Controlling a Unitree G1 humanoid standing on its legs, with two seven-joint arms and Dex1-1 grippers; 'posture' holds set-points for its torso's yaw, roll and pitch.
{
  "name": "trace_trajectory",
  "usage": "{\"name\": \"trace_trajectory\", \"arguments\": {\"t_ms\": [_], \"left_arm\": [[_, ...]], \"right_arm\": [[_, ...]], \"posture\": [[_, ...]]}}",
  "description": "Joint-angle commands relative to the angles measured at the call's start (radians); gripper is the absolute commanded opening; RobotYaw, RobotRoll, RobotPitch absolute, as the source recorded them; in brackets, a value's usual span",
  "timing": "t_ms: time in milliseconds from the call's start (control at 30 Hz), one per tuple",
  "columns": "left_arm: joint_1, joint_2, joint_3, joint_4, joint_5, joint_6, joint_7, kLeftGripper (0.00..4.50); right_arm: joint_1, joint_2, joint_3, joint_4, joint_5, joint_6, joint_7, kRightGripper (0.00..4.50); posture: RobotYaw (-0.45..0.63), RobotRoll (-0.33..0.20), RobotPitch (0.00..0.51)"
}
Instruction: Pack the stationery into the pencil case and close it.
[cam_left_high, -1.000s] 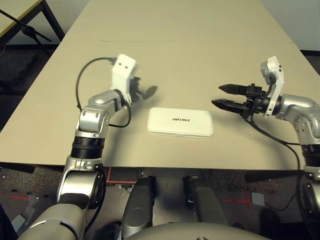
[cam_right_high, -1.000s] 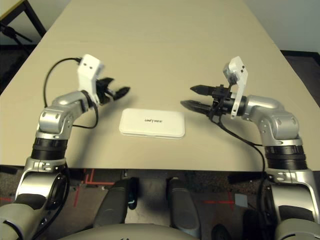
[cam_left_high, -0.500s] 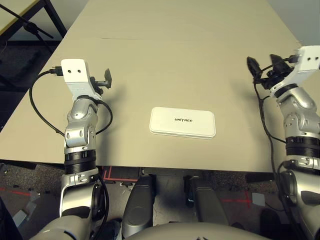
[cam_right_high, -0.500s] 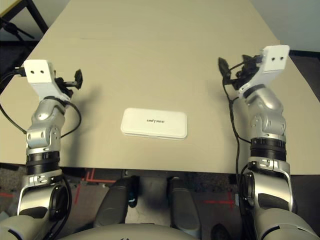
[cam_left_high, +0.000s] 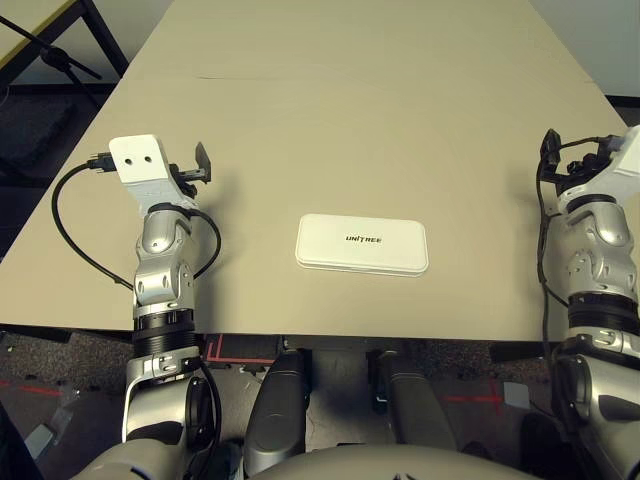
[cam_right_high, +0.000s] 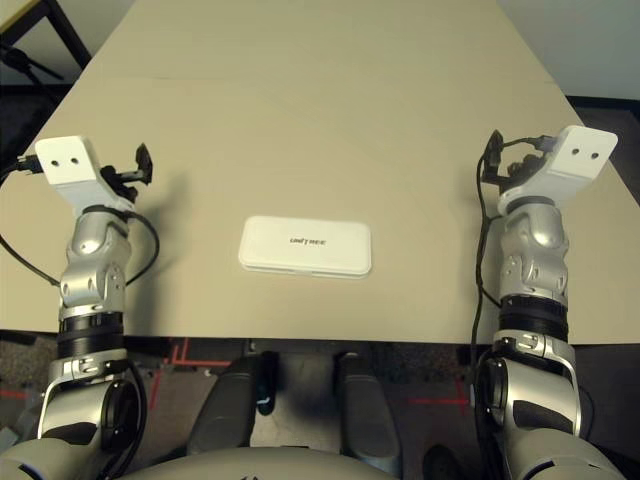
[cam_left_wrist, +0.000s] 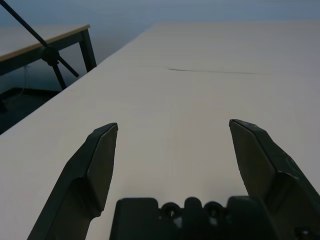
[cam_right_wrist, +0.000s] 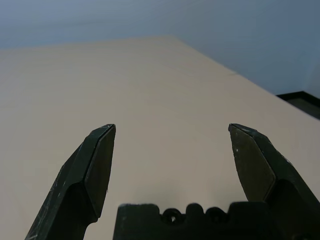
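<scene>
Since a second before, both arms had swung out from beside the pencil case (cam_left_high: 362, 244) to the table's (cam_left_high: 360, 110) side margins; half a second before they were already out there, and since then had only drawn in a little closer to the near edge. The left gripper (cam_left_wrist: 172, 150) was raised above the left side of the table, well apart from the case, its two black fingers (cam_left_wrist: 97, 165) spread wide with bare tabletop between them and nothing held. The right gripper (cam_right_wrist: 170, 152) was up near the right edge, likewise well clear of the case, fingers (cam_right_wrist: 95, 165) wide apart and empty. The pencil case lay flat and shut near the table's front edge, about midway between the two arms, lid up with its black "UNITREE" lettering readable. No part of either arm touched it. A thin dark seam (cam_left_wrist: 212, 71) crossed the tabletop farther back. Off the table's left far corner stood a second table (cam_left_high: 30, 25) and a dark stand leg (cam_left_high: 50, 55) on the floor.
</scene>
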Motion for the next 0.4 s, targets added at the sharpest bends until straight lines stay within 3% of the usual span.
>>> {"name": "trace_trajectory", "arguments": {"t_ms": [33, 400], "left_arm": [[0.005, -0.008, -0.008, 0.012, 0.001, -0.014, 0.012, 4.48], [0.023, -0.023, -0.006, -0.007, -0.017, -0.007, 0.013, 4.48]], "right_arm": [[0.02, 0.004, -0.015, 0.016, 0.003, 0.0, -0.01, 4.5], [0.028, 0.027, -0.008, 0.011, 0.009, 0.014, -0.004, 4.5]], "posture": [[0.18, 0.0, 0.167], [0.19, 0.0, 0.164]]}}
